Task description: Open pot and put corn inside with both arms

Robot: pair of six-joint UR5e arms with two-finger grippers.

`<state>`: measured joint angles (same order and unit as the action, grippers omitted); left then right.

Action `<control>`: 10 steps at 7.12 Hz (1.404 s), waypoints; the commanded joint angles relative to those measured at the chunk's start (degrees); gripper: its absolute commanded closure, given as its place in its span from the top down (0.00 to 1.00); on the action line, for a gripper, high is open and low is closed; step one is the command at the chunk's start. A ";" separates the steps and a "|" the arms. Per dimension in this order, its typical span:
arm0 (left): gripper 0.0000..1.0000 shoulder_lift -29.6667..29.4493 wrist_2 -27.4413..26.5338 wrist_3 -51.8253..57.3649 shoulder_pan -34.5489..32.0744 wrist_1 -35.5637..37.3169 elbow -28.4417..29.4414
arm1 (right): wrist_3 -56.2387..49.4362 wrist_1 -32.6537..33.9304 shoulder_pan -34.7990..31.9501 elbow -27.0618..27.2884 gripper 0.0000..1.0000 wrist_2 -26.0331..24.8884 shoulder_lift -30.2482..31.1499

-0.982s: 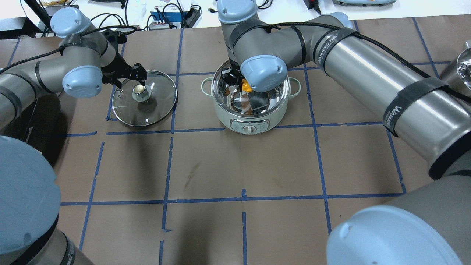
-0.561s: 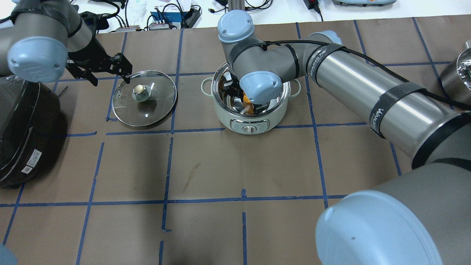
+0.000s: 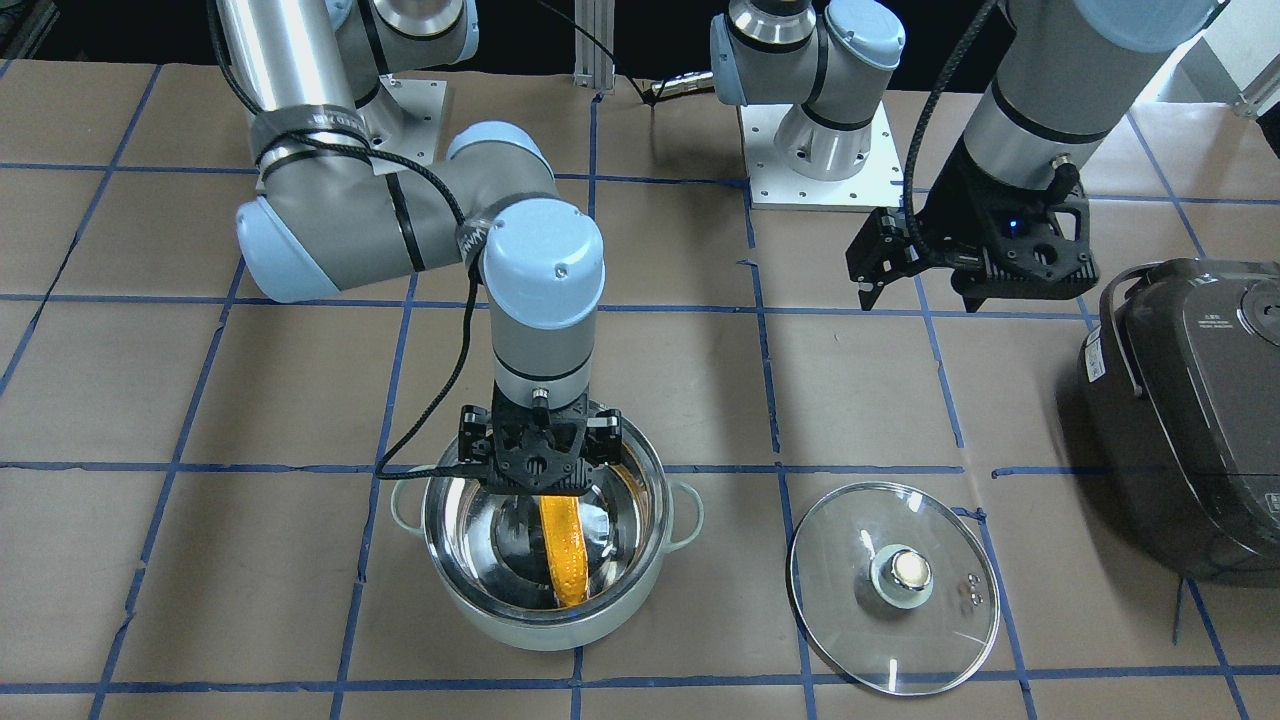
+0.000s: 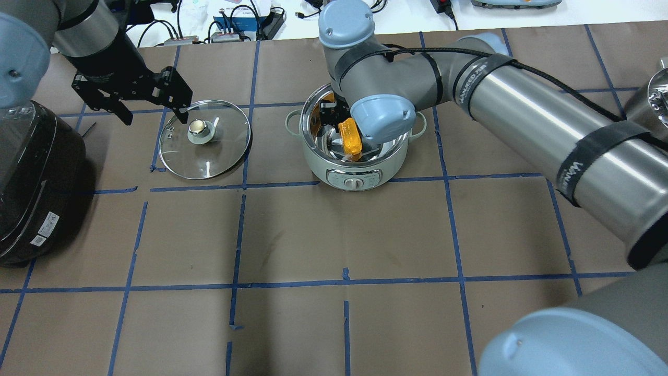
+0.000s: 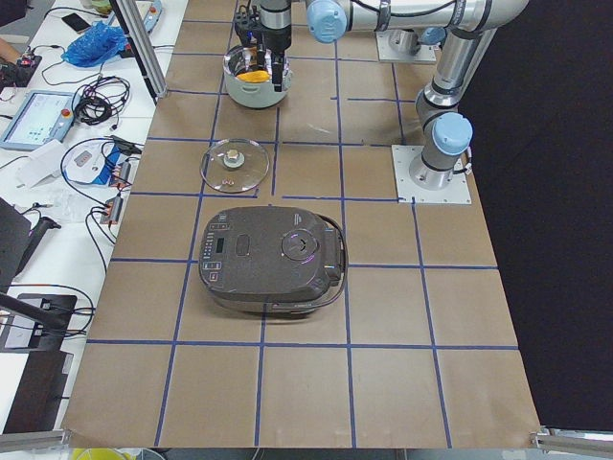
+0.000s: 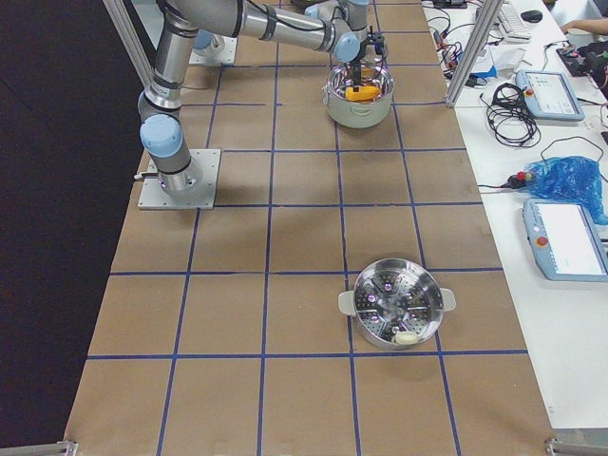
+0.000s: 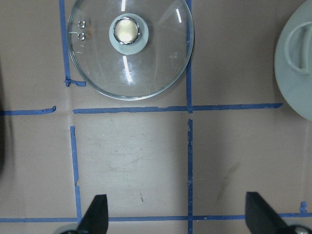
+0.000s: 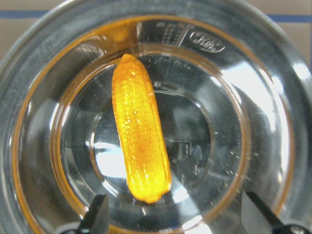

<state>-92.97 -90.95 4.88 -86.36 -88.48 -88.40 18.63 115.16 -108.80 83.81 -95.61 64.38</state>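
The mint-green pot stands without its lid, also in the overhead view. The corn lies loose on its shiny bottom, seen in the overhead view and the right wrist view. My right gripper hangs open just above the pot, its fingertips apart on either side of the corn. The glass lid lies flat on the table beside the pot. My left gripper is open and empty, raised above the table near the lid.
A dark rice cooker sits on the table on my left. A steel steamer pot stands far off on my right. Cables and boxes lie past the table's far edge.
The corn has left my right gripper and now lies on the pot's bottom. My left gripper has drawn away from the lid's knob and risen.
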 commanded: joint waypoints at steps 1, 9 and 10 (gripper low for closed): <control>1.00 0.51 0.16 -2.05 -1.18 0.23 -0.11 | -3.84 -10.53 4.98 1.25 0.96 2.86 11.68; 1.00 0.60 2.35 -3.57 -1.35 0.58 -0.72 | -15.89 -29.47 12.92 1.72 1.00 3.77 26.06; 1.00 0.08 2.35 -3.48 -1.35 0.59 0.23 | -15.38 -28.34 13.26 1.35 1.00 4.55 25.72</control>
<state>-92.49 -88.56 1.30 -87.69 -87.91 -88.75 4.06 85.40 -95.66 85.80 -91.73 90.21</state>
